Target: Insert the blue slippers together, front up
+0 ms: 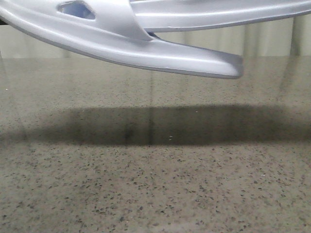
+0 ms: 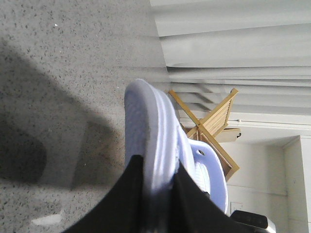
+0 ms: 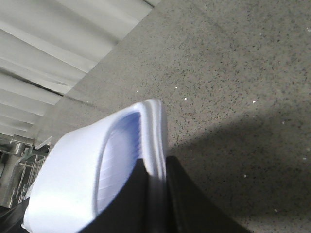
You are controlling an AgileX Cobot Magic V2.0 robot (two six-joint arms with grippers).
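Observation:
Two pale blue slippers hang in the air close to the front camera. One slipper (image 1: pixel 146 48) slants down from the upper left, with a triangular side cut-out. The other slipper (image 1: pixel 218 14) lies across the top right, overlapping the first. Neither gripper shows in the front view. In the left wrist view my left gripper (image 2: pixel 156 177) is shut on a slipper's sole edge (image 2: pixel 146 126), and a strap (image 2: pixel 211 170) shows behind it. In the right wrist view my right gripper (image 3: pixel 156 177) is shut on the edge of a slipper (image 3: pixel 116 155) whose smooth footbed and wide strap show.
The speckled grey table (image 1: pixel 155 184) lies below, with a wide dark shadow (image 1: pixel 160 124) under the slippers. A wooden folding stand (image 2: pixel 214 121) and pale curtains (image 2: pixel 233 43) are beyond the table. A metal rack (image 3: pixel 14 165) stands past the table's far side.

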